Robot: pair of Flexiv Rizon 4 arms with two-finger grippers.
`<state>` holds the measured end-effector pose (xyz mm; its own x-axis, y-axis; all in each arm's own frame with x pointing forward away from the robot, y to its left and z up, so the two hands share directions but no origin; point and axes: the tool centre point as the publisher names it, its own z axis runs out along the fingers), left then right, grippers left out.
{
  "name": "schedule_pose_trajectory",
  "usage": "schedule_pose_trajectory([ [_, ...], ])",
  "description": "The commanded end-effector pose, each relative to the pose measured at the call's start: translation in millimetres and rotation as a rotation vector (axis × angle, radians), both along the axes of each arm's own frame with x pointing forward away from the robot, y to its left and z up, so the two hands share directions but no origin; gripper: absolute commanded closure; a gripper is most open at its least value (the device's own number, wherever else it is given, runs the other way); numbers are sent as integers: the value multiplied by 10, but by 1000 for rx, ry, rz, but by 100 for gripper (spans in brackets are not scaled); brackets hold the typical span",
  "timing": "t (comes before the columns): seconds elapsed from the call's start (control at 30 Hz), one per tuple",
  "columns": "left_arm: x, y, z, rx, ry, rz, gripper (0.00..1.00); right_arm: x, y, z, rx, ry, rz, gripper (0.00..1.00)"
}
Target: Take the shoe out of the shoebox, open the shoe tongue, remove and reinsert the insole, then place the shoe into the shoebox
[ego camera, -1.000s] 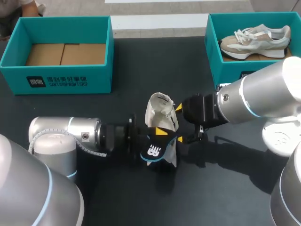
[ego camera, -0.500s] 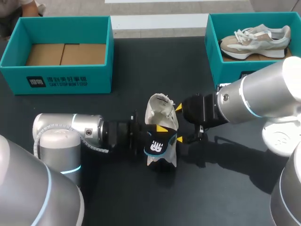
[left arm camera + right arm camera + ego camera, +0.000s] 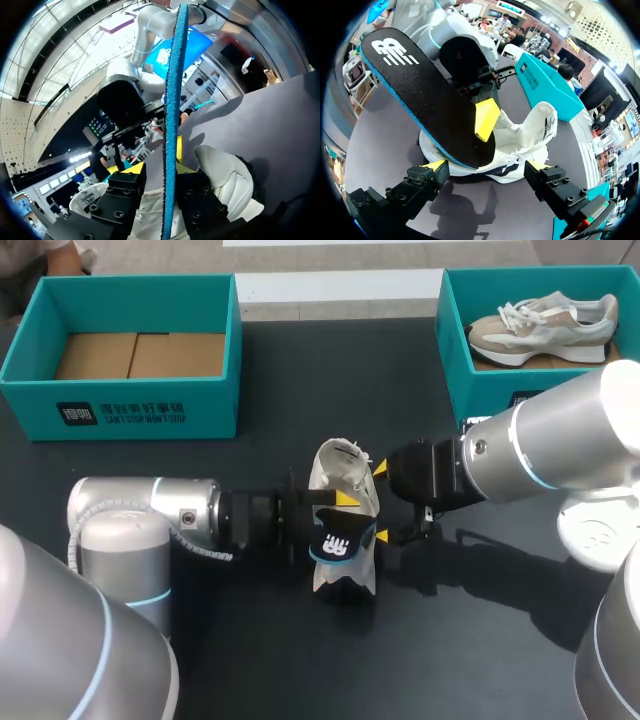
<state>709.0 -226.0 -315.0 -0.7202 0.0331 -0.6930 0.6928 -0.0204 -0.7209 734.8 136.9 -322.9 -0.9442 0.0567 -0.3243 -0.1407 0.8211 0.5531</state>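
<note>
Black insole (image 3: 425, 95) (blue edge-on), shoe (image 3: 532, 127) not clamped

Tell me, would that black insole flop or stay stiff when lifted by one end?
Probably fairly stiff: pinched near one end by the left end effector, the insole stands out nearly straight. Likely light, being thin edge-on. Its textured top should grip rather than slip.

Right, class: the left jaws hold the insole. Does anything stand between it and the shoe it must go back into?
Nothing visible does. The insole, pinched in the left jaws, seems to have its lower end at the mouth of the shoe. The tongue stands up behind the opening, and the right jaws stand open beside the shoe.
</note>
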Motion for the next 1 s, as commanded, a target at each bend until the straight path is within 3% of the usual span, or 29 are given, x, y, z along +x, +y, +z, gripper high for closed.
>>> schedule_pose_trajectory([
  [0.03,-98,80,95,9,-3,16,69,-12,8,-12,1,-3,-2,0],
  [0.47,-352,223,243,-4,30,67,83,-12,8,-12,1,-3,-2,0],
  [0.63,-393,240,223,12,57,90,100,-12,8,-12,1,-3,-2,0],
  [1.0,-187,168,-78,47,35,69,100,-12,8,-12,1,-3,-2,0],
])
